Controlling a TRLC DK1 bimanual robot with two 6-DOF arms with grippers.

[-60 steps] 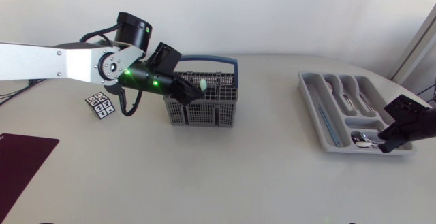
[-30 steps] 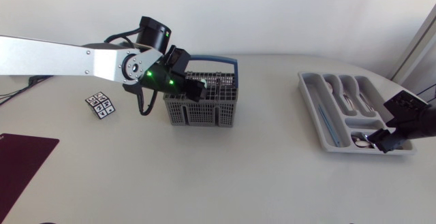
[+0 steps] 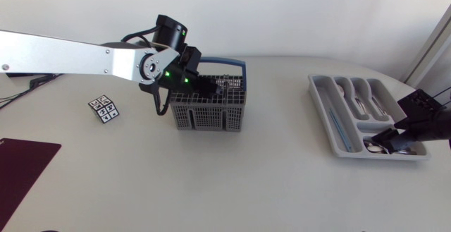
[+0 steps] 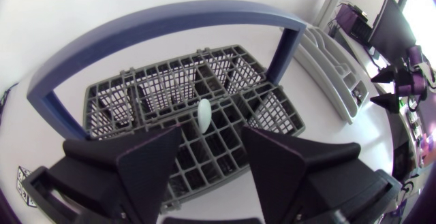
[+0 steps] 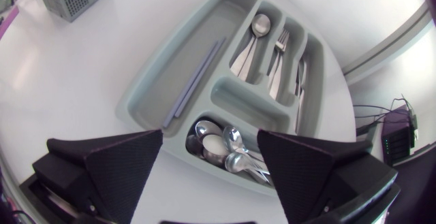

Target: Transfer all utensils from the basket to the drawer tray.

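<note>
The left gripper (image 4: 211, 140) is hanging spread over the grey mesh basket (image 4: 276, 112) with its blue handle (image 4: 170, 20). One white, rounded utensil (image 4: 204, 115) is standing upright in a middle cell. The right gripper (image 5: 211, 139) is hovering spread above shiny spoons (image 5: 228, 152) in the grey tray (image 5: 146, 91), in its end compartment.

A robotics lab: left arm (image 3: 70, 54) and right arm (image 3: 431, 121) at a white tabletop (image 3: 232, 179) with a marker cube (image 3: 103, 108).

A small cube with black-and-white patterned marker faces (image 3: 103, 108) sits on the plain white tabletop (image 3: 232, 182), turned askew to its edges. Well apart from the cube, a flat dark maroon mat (image 3: 21, 170) lies at the tabletop's left side, partly cut off from sight.
</note>
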